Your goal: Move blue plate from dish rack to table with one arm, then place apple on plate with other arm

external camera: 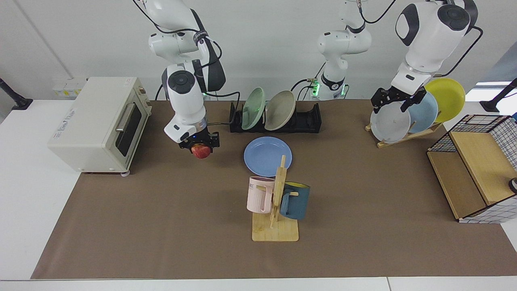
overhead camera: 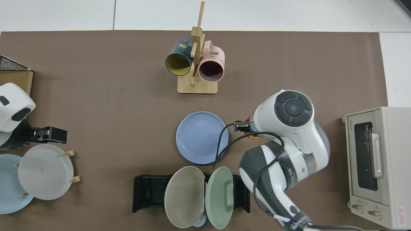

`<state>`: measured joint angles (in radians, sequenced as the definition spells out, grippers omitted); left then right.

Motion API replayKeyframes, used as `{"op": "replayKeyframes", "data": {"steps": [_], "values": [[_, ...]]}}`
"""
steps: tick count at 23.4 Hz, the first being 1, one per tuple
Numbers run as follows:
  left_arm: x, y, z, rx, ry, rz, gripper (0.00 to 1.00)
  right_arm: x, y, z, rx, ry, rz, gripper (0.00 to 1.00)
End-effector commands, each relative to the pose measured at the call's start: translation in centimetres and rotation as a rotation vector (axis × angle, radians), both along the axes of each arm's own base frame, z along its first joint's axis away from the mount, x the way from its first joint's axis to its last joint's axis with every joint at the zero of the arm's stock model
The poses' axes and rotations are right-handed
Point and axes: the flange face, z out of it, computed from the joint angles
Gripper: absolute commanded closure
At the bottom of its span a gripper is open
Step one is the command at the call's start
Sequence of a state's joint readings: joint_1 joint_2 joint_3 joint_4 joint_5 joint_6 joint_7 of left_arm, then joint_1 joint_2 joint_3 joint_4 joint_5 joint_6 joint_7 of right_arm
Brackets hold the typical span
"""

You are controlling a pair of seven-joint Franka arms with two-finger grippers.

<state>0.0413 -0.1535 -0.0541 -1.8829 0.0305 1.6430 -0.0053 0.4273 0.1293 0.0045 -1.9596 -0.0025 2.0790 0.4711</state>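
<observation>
Reading across the facing view from its left edge: leaving the toaster oven (external camera: 97, 121) behind, out of the way and not part of the job.

Carrying the apple (external camera: 200, 151) in the right gripper (external camera: 200, 147), fingers closed on the fruit from above and holding it clear of the table (external camera: 161, 226), apparently so that nothing drags on the brown mat on the way over. Hanging just short of the blue plate (external camera: 264, 155), on the toaster side of it; in the top view, sitting right beside the plate's rim, with the apple mostly hidden under the wrist.

Lying flat on the mat, just in front of the dish rack (external camera: 309, 119), with the plate's bowl facing up and bare: likely set there as an open landing spot near the rack, so counting the first half of the task as done. Leaving a green plate (external camera: 253, 108) and a beige plate (external camera: 280, 110) leaning in the rack's slots.

Standing close on the camera side of the plate, a wooden mug tree (external camera: 276, 204); approaching from the side probably avoids its upright post.

Waiting at the far right, near a grey plate (external camera: 389, 123) on a slanted wooden rack: the left gripper (external camera: 394, 106), fingers spread and gripping nothing, parked well apart, presumably to give the other arm room.

Needing next, by judgement: crossing above the plate's centre, lowering, then letting go gently, guarding against a roll off the shallow rim.
</observation>
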Motion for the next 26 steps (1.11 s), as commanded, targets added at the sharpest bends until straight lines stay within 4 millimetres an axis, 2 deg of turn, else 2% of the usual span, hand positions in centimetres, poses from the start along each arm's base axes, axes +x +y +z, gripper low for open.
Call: {"op": "replayKeyframes", "data": {"steps": [1,4,7,13,16,20,21,22,23,24,26], "values": [[-0.3,0.0,0.6,0.005,0.009,-0.005,0.0,-1.1,6.6,-0.4,0.036,0.008,-0.084,1.0],[-0.3,-0.1,0.6,0.005,0.009,-0.006,0.0,-1.7,11.2,-1.7,0.05,0.012,-0.116,1.0],[-0.3,0.0,0.7,0.005,0.009,-0.004,0.0,-1.9,13.4,-3.2,0.052,0.006,-0.14,1.0],[-0.3,0.2,0.6,0.003,0.012,-0.001,0.0,-1.8,14.9,-6.6,0.068,-0.009,-0.148,1.0],[-0.3,0.1,0.6,0.005,0.012,-0.003,0.0,-2.6,15.8,-8.7,0.066,-0.008,-0.143,1.0],[-0.3,0.0,0.6,0.005,0.01,-0.004,0.0,-2.7,15.6,-10.6,0.065,-0.011,-0.143,0.94],[-0.3,0.0,0.6,0.005,0.01,-0.004,0.0,-2.7,15.5,-10.8,0.064,-0.012,-0.144,0.87],[-0.3,0.0,0.6,0.005,0.01,-0.004,0.0,-2.5,15.4,-10.9,0.066,-0.014,-0.145,0.7],[-0.3,0.0,0.7,0.005,0.009,-0.004,0.0,-2.4,15.2,-11.0,0.066,-0.014,-0.148,0.38],[-0.3,0.0,0.6,0.005,0.01,-0.004,0.0,-2.3,15.1,-11.0,0.063,-0.013,-0.146,0.0],[-0.3,0.0,0.7,0.005,0.007,-0.004,0.0,-2.6,15.7,-10.3,0.062,-0.01,-0.136,0.0]]}}
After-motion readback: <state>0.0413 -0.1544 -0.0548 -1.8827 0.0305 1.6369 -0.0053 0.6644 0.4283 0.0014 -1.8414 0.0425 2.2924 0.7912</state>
